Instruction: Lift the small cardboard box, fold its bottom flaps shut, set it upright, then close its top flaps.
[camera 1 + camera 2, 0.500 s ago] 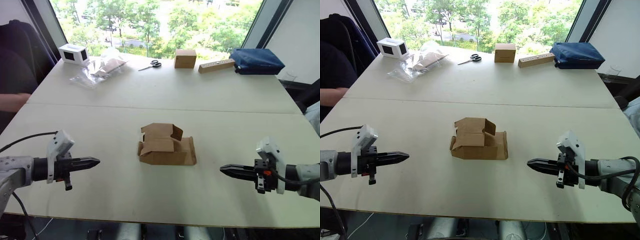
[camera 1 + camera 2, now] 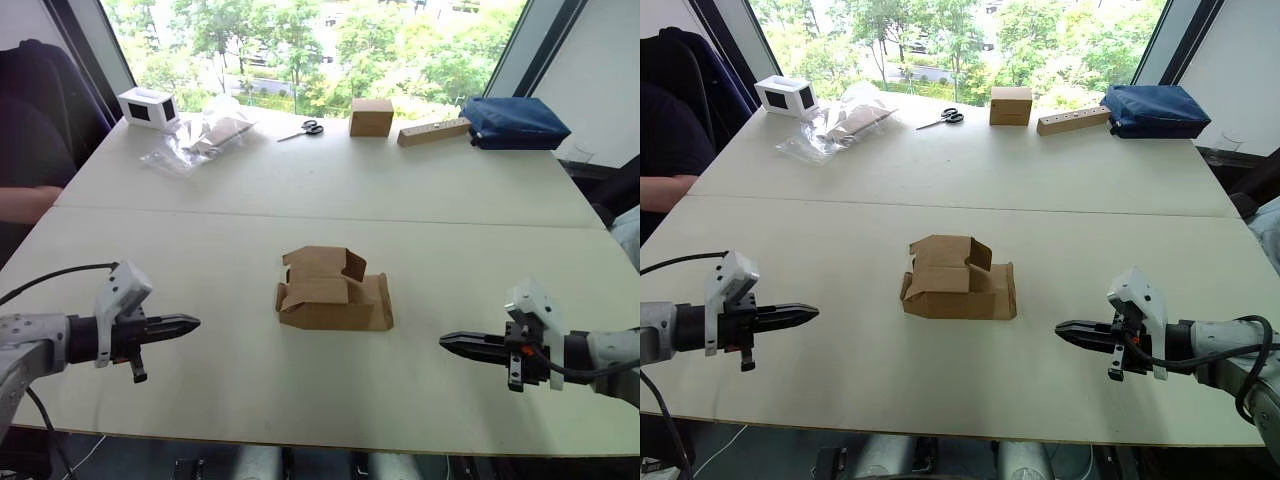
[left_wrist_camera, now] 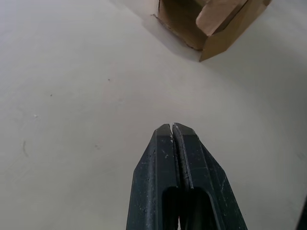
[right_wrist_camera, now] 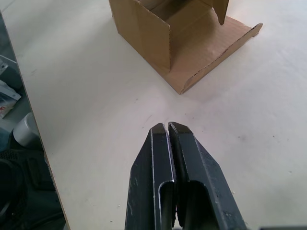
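We see scissors (image 2: 311,128), a cube-like brown box (image 2: 370,117) and a white box (image 2: 148,107) along the far edge of the pale surface (image 2: 200,230). The small brown cardboard box (image 2: 333,292) lies at centre, flaps loose, nothing near it. Left pincer (image 2: 193,322) and right pincer (image 2: 446,342), each pressed together and empty, flank it, well apart.

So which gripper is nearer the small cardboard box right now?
Right, by a small margin. The right gripper sits just off the small cardboard box on the robot's right. The left gripper sits a little farther off on its left. Both are shut and touch nothing.
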Controlling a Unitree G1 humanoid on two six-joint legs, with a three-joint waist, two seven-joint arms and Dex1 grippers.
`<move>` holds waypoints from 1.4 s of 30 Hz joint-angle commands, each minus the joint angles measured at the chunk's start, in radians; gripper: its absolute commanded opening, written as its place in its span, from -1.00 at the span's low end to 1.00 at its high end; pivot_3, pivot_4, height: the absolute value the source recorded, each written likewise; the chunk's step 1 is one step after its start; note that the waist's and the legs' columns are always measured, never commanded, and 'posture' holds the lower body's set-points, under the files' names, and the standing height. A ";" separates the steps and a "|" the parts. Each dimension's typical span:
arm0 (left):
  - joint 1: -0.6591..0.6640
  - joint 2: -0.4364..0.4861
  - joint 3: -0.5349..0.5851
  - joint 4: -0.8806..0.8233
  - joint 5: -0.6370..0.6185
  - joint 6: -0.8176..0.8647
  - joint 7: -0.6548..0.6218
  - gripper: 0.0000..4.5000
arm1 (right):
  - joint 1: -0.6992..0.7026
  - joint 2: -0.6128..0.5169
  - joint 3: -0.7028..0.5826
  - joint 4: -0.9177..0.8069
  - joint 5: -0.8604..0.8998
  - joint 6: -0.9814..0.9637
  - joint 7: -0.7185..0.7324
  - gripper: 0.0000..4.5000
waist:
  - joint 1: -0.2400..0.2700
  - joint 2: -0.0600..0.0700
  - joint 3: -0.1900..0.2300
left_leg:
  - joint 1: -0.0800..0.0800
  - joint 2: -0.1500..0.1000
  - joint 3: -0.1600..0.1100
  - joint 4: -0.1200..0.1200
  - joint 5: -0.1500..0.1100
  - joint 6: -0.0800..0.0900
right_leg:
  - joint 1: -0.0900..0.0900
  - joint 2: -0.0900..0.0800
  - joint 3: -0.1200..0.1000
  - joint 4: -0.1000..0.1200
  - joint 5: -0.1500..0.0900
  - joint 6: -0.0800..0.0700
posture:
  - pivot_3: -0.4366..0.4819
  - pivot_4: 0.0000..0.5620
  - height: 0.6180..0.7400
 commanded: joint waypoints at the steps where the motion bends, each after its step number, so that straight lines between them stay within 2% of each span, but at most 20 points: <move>1: -0.022 -0.001 0.016 -0.001 -0.015 0.002 -0.002 -0.77 | -0.002 0.015 -0.023 -0.006 0.010 -0.023 0.007 -0.76 | 0.000 0.000 0.000 | 0.000 0.000 0.000 0.000 0.000 0.000 | 0.000 0.000 0.000 0.000 0.000 0.000 | -0.05 -0.47 1.00; 2: -0.023 0.000 0.016 -0.001 -0.016 0.006 -0.003 -0.67 | -0.008 0.023 -0.025 -0.003 0.005 -0.036 0.004 -0.66 | 0.000 0.000 0.000 | 0.000 0.000 0.000 0.000 0.000 0.000 | 0.000 0.000 0.000 0.000 0.000 0.000 | -0.05 -0.47 1.00; 3: -0.024 0.002 0.013 -0.001 -0.011 0.006 0.000 -0.45 | -0.015 0.029 -0.023 0.001 -0.002 -0.047 -0.002 -0.43 | 0.000 0.000 0.000 | 0.000 0.000 0.000 0.000 0.000 0.000 | 0.000 0.000 0.000 0.000 0.000 0.000 | -0.05 -0.47 1.00; 4: -0.026 0.004 0.012 -0.001 -0.009 0.010 0.003 -0.31 | -0.016 0.029 -0.021 0.001 -0.005 -0.049 -0.002 -0.28 | 0.000 0.000 0.000 | 0.000 0.000 0.000 0.000 0.000 0.000 | 0.000 0.000 0.000 0.000 0.000 0.000 | -0.05 -0.47 1.00; 7: -0.036 0.003 0.004 -0.008 -0.007 0.025 0.019 0.32 | -0.014 0.027 -0.018 -0.002 -0.002 -0.035 -0.007 0.32 | 0.000 0.000 0.000 | 0.000 0.000 0.000 0.000 0.000 0.000 | 0.000 0.000 0.000 0.000 0.000 0.000 | -0.05 -0.47 1.00; 8: -0.039 0.004 0.000 -0.009 -0.003 0.025 0.021 0.47 | -0.014 0.025 -0.019 -0.007 0.005 -0.026 -0.007 0.34 | 0.000 0.000 0.000 | 0.000 0.000 0.000 0.000 0.000 0.000 | 0.000 0.000 0.000 0.000 0.000 0.000 | -0.05 -0.47 1.00; 11: -0.051 0.007 -0.007 -0.007 0.005 0.029 0.031 0.47 | -0.029 0.024 -0.023 -0.018 0.034 0.007 -0.022 0.34 | 0.000 0.000 0.000 | 0.000 0.000 0.000 0.000 0.000 0.000 | 0.000 0.000 0.000 0.000 0.000 0.000 | -0.05 -0.47 1.00; 16: -0.137 0.003 -0.010 0.025 -0.024 0.095 0.074 0.47 | -0.130 0.025 0.018 -0.004 0.044 0.113 -0.141 0.34 | 0.000 0.000 0.000 | 0.000 0.000 0.000 0.001 0.000 0.000 | 0.000 0.000 0.000 0.001 0.000 0.000 | -0.05 -0.47 1.00; 19: -0.198 0.030 -0.013 0.083 -0.024 0.128 0.064 0.47 | -0.162 0.054 0.037 -0.027 -0.012 0.032 -0.164 0.34 | 0.000 0.000 0.000 | 0.000 0.000 0.000 0.001 0.000 0.000 | 0.000 0.001 0.000 0.001 0.000 0.000 | -0.05 -0.47 1.00; 22: -0.294 0.056 -0.021 0.116 -0.094 0.253 0.059 0.47 | -0.152 0.043 0.006 -0.047 -0.017 0.014 -0.153 0.34 | 0.000 0.000 0.000 | 0.000 0.000 -0.001 0.001 0.000 0.000 | 0.000 0.001 0.000 0.002 0.001 0.003 | -0.05 -0.47 1.00; 23: -0.338 0.058 -0.035 0.117 -0.139 0.319 0.052 0.47 | -0.150 0.035 -0.002 -0.053 -0.015 0.012 -0.145 0.34 | 0.001 0.000 0.000 | 0.000 0.000 -0.001 0.001 0.000 0.000 | 0.000 0.001 0.000 0.002 0.002 0.003 | -0.05 -0.47 1.00; 26: -0.435 0.055 -0.132 0.096 -0.141 0.376 0.048 0.47 | -0.162 0.032 -0.010 -0.086 -0.010 0.004 -0.150 0.34 | 0.001 -0.001 0.000 | 0.000 -0.001 -0.001 0.002 0.000 0.000 | 0.002 0.001 0.000 0.002 0.002 0.003 | -0.05 -0.47 1.00; 31: -0.651 -0.141 -0.150 0.209 -0.261 0.657 0.188 0.47 | -0.180 0.032 0.028 -0.198 0.014 0.030 -0.189 0.34 | 0.000 -0.001 0.000 | 0.001 -0.001 -0.002 0.002 0.000 0.000 | 0.002 0.001 0.000 0.004 0.002 0.005 | -0.05 -0.47 1.00; 35: -0.748 -0.304 -0.122 0.342 -0.256 0.866 0.309 0.47 | -0.202 0.046 0.049 -0.261 0.028 0.045 -0.242 0.34 | -0.002 -0.002 0.000 | 0.001 -0.001 -0.003 0.003 0.001 -0.001 | 0.002 0.002 0.000 0.006 0.003 0.005 | -0.05 -0.47 1.00; 42: -0.797 -0.416 -0.102 0.522 -0.275 0.898 0.389 0.47 | -0.157 0.053 0.015 -0.311 0.050 0.066 -0.299 0.34 | -0.001 -0.003 0.000 | 0.001 -0.001 -0.003 0.003 0.001 -0.001 | 0.002 0.002 0.000 0.006 0.002 0.005 | -0.05 -0.47 1.00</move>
